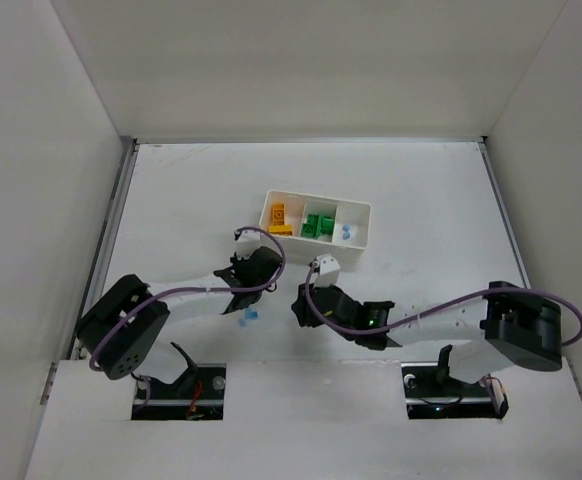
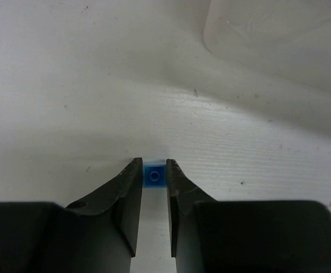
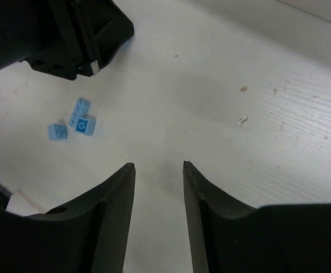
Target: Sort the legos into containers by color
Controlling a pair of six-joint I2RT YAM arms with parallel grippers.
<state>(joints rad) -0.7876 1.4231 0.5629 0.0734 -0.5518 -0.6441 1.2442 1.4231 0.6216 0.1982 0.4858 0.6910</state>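
Note:
The white three-compartment tray holds yellow-orange bricks in its left cell, green bricks in the middle and light-blue bricks in the right. My left gripper stands just near-left of the tray. In the left wrist view it is shut on a small blue brick, close over the table. A corner of the tray shows at upper right there. My right gripper is open and empty. Three loose light-blue bricks lie to its left, also seen in the right wrist view.
The left arm's black body fills the upper left of the right wrist view, close above the loose bricks. White walls enclose the table on the left, back and right. The arm bases sit at the near edge.

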